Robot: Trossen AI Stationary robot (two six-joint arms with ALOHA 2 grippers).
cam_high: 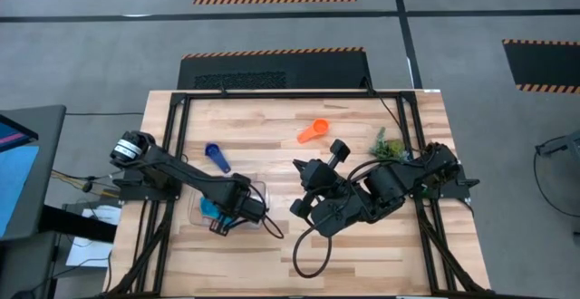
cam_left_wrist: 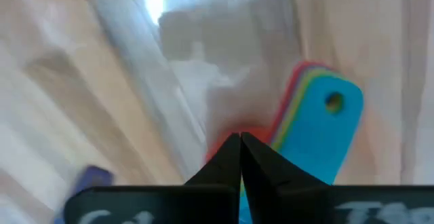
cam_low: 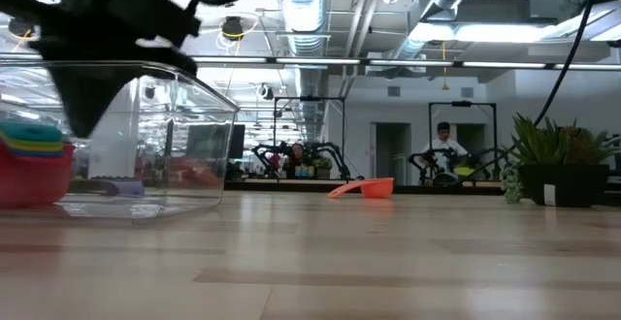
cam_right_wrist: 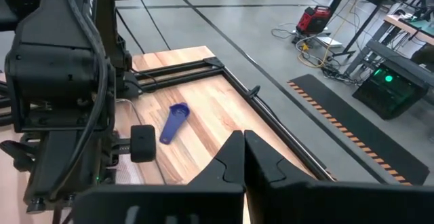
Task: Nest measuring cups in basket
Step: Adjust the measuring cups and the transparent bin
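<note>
The clear basket [cam_high: 261, 190] stands on the table's near left part. Inside it is a nested stack of measuring cups [cam_low: 34, 160], red at the bottom and light blue on top, their flat handles [cam_left_wrist: 319, 129] fanned together. My left gripper [cam_left_wrist: 241, 142] is shut, points down into the basket and has its tips right at the stack. A dark blue cup [cam_high: 217, 157] lies on the table beyond the basket, and an orange cup [cam_high: 313, 131] farther right. My right gripper [cam_high: 301, 168] hangs shut high over the table's middle, holding nothing. My left gripper comes from above with shut fingers [cam_left_wrist: 230, 157] over the bowl end of the nested stack [cam_left_wrist: 227, 139], inside the basket. Whether the tips touch the top cup cannot be told; the fingers themselves hide that spot.
A small green plant [cam_high: 390, 143] stands at the table's far right, beside the right arm's base. Black frame rails [cam_high: 177, 136] run along the table's left, right and far edges. Bare wood lies along the near edge.
</note>
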